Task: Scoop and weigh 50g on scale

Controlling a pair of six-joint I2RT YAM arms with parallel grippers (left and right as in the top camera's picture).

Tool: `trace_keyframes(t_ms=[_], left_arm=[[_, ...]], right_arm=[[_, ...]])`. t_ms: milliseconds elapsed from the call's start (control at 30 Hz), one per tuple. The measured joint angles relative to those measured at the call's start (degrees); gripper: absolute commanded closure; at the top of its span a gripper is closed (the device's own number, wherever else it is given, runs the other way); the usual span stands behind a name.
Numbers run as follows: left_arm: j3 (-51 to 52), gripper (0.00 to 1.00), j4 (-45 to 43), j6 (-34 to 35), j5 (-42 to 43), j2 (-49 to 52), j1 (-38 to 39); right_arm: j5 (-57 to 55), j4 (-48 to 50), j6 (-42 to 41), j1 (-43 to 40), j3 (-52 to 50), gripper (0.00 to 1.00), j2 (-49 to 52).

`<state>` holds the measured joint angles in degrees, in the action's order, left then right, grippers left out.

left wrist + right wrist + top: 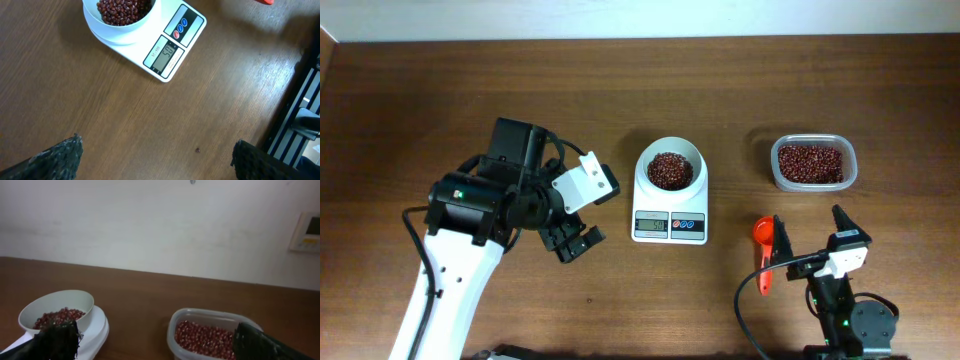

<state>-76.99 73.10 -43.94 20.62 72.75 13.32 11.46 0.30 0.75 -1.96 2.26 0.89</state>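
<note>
My left gripper (575,243) hangs over the table (440,100) with both fingers spread wide, and nothing is between them. My right gripper (808,232) is spread wide too, and empty. The orange scoop (763,250) lies on the wood just beside its left finger. Further on stands the scale (670,226), with its display on the near side. Its white bowl (691,150) carries a heap of the beans (669,171). Beyond my right gripper, the clear tub (851,150) holds more beans.

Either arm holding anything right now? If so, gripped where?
Nothing held: left gripper and right gripper both have jaws open, empty. The orange scoop lies loose beside the right gripper.
</note>
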Motion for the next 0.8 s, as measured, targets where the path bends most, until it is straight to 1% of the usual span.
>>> trace_keyframes(t_ms=[133,800], left_arm=[[0.00,0.01,0.00,0.00,0.00,0.00,0.00],[0.00,0.01,0.02,0.00,0.00,0.00,-0.02]], right_arm=[[0.44,0.28,-2.29,0.00,-1.64,0.01,0.00],[1.29,-3.26,-2.49,0.00,-1.64,0.01,0.00]])
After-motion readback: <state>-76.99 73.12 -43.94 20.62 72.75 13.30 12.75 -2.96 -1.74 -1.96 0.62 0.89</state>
